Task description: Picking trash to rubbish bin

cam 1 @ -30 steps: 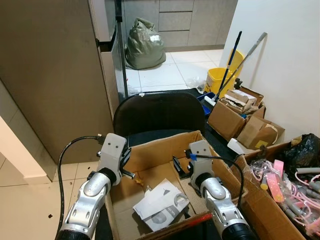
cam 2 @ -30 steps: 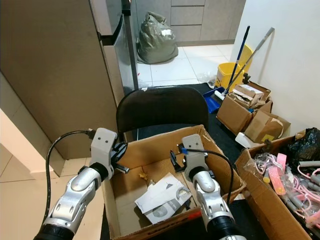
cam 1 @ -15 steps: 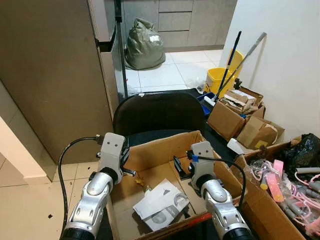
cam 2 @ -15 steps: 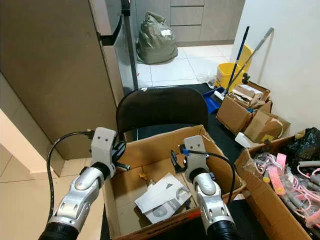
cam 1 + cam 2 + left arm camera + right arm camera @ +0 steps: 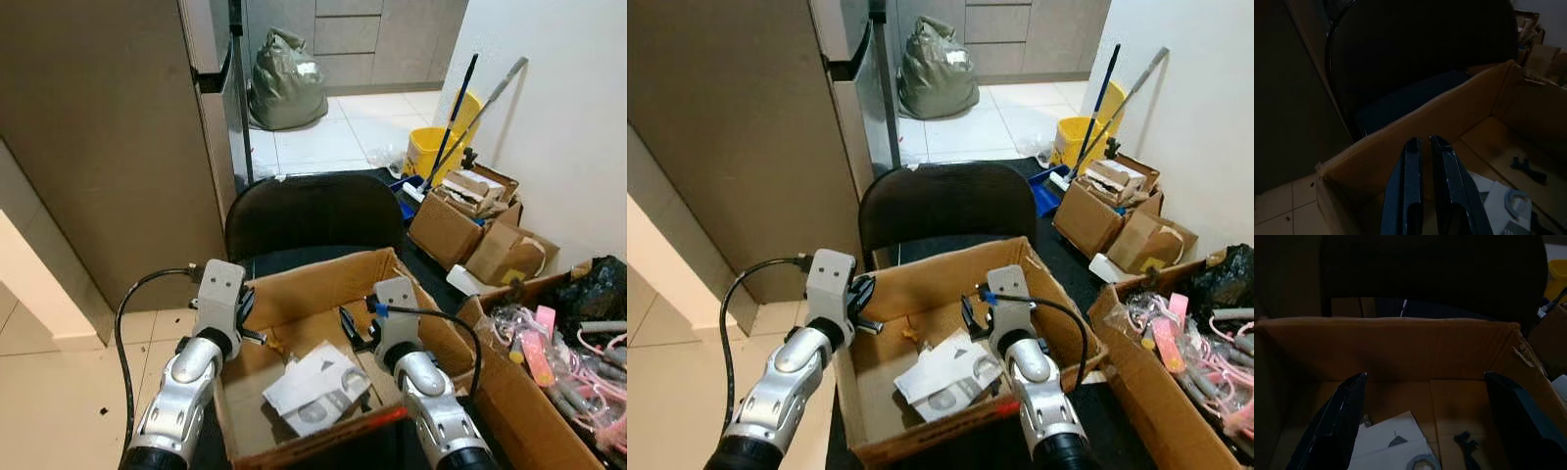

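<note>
From the head camera, an open cardboard box (image 5: 323, 294) sits on a black chair (image 5: 313, 215), and the trash, a crumpled white packet (image 5: 315, 387), lies on the box floor. The left gripper (image 5: 257, 335) hangs at the box's left wall and the right gripper (image 5: 353, 328) sits inside, near the back right, so both arms seem poised over the box to reach the packet.

The left wrist view looks along two black fingers (image 5: 1413, 191) pressed nearly together, aimed at the box's back wall, the packet (image 5: 1503, 203) to their right.

The right wrist view has its fingers (image 5: 1334, 426) spread wide, framing the back wall, with the packet (image 5: 1393, 445) between them, likely ready to close on it
</note>
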`<state>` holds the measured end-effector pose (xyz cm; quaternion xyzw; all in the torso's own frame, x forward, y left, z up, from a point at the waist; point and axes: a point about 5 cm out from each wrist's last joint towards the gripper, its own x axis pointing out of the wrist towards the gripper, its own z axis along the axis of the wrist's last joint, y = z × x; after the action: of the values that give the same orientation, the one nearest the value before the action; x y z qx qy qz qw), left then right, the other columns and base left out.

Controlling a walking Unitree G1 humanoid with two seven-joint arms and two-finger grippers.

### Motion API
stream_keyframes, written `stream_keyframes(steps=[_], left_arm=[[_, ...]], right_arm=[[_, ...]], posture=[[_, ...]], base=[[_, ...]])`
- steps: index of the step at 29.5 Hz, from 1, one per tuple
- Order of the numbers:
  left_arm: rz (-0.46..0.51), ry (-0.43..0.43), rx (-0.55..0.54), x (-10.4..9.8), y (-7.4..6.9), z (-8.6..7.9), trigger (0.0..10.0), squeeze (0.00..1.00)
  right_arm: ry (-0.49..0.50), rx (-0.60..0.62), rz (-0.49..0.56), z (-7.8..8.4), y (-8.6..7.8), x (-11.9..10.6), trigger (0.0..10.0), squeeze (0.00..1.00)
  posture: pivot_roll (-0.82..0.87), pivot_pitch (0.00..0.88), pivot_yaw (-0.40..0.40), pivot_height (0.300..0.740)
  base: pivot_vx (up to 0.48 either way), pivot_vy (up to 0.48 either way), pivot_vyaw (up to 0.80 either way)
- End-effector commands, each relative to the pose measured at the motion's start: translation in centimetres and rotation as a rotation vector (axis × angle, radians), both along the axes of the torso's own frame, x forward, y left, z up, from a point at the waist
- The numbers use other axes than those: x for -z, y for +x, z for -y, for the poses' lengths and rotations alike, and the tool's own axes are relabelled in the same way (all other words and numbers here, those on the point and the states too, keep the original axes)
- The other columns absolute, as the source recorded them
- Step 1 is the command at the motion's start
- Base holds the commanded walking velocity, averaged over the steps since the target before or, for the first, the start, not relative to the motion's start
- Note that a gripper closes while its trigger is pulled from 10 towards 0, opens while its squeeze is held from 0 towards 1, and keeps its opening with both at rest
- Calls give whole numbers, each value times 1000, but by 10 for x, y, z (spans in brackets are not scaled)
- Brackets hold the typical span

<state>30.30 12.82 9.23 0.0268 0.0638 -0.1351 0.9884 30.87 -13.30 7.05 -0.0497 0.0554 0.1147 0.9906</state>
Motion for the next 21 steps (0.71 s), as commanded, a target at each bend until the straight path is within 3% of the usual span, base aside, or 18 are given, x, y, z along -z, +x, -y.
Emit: stream_keyframes(steps=[1, 9, 21], left_arm=[[-15, -15, -8, 4, -2, 0, 10000, 0], [-13, -16, -6, 4, -2, 0, 10000, 0], [-19, -8, -1, 5, -3, -1, 10000, 0]], right_arm=[[6, -8, -24, -2, -4, 5, 10000, 0], [7, -8, -27, -2, -4, 4, 10000, 0], [3, -7, -40, -1, -6, 5, 10000, 0]], posture=[[-28, 62, 0, 740], [-29, 67, 0, 740], [-30, 74, -4, 740]], base=[[-480, 0, 0], [-427, 0, 0], [0, 0, 0]])
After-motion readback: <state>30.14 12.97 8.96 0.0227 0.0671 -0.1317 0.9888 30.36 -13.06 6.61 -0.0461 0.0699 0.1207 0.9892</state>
